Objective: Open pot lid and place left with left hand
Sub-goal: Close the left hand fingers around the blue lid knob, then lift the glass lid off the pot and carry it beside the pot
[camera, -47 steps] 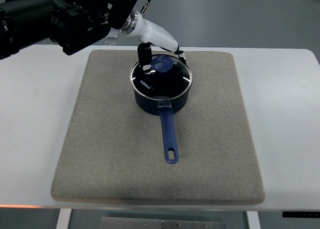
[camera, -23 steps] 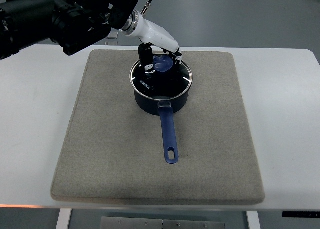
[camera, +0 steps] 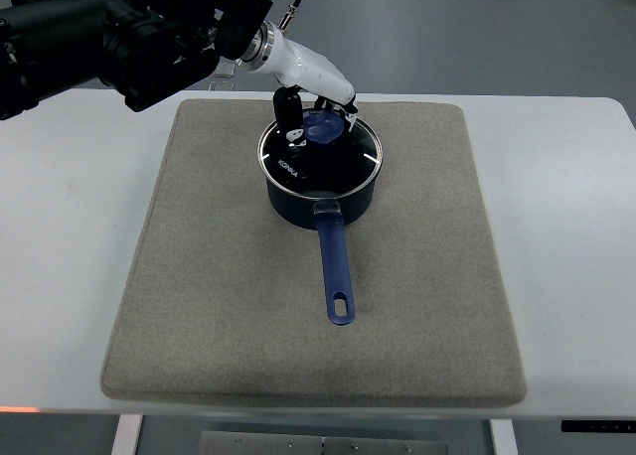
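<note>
The white surface [camera: 60, 227] fills most of the view, and on it lies a large grey felt mat [camera: 199, 306], which covers the middle part. On the far half of the mat stands a dark blue pot [camera: 320, 199]. Its long handle [camera: 337, 271] points toward the near edge of the mat, so the long axis of the pot goes from far to near, with a very small lean to the right. The glass lid [camera: 343, 162] sits on the pot, inside a metal rim, and it has a blue knob [camera: 323, 128] near its far side.

The left arm [camera: 119, 38], black and bulky, comes in from the upper left corner and ends in a white wrist part. The left hand [camera: 310, 117] is at the knob; dark fingers [camera: 289, 112] stand on the left side of it and others at the right side, so the hand is closed around the knob.

Around the pot the mat is bare on the left and on the right.
</note>
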Tool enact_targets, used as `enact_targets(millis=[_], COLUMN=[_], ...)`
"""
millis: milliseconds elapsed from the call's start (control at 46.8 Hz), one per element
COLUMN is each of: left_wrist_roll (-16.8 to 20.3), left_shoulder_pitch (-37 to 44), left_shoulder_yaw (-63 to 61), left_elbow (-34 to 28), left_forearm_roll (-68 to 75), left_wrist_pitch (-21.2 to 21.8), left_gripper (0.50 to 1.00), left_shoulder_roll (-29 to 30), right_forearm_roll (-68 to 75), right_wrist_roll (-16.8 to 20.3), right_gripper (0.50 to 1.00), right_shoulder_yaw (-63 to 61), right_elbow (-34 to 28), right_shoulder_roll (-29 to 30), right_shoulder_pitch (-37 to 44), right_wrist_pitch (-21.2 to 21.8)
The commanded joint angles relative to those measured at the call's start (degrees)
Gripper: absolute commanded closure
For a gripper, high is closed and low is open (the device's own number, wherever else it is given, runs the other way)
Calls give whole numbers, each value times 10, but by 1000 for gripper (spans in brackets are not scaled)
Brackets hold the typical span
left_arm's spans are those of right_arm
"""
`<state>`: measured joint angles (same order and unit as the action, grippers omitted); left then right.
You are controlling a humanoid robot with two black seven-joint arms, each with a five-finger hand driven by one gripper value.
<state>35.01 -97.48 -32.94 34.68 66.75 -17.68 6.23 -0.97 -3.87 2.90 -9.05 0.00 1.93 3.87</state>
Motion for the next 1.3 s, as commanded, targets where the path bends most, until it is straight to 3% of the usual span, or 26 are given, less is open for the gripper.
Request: enact_targets(millis=[0, 620, 962, 1283], left_wrist_roll=[0, 0, 0, 0], left_shoulder_pitch=[-1, 0, 2, 12], left_shoulder_yaw=[-1, -4, -2, 0], left_elbow=[0, -24, -68, -99], left_forearm_roll=[0, 0, -5, -9], left_wrist_pitch=[9, 23, 22, 22], left_gripper=[1000, 1000, 1000, 1000], left_shoulder_roll=[0, -1, -2, 56], right_forearm_roll=[0, 0, 0, 0], right_wrist_roll=[0, 0, 0, 0], right_gripper=[585, 583, 583, 585], right_shoulder_yaw=[0, 0, 1, 1], right_elbow=[0, 0, 0, 0], right_shoulder_roll=[0, 0, 0, 0], right_shoulder_pitch=[0, 0, 0, 0], right_wrist_pitch=[0, 0, 0, 0])
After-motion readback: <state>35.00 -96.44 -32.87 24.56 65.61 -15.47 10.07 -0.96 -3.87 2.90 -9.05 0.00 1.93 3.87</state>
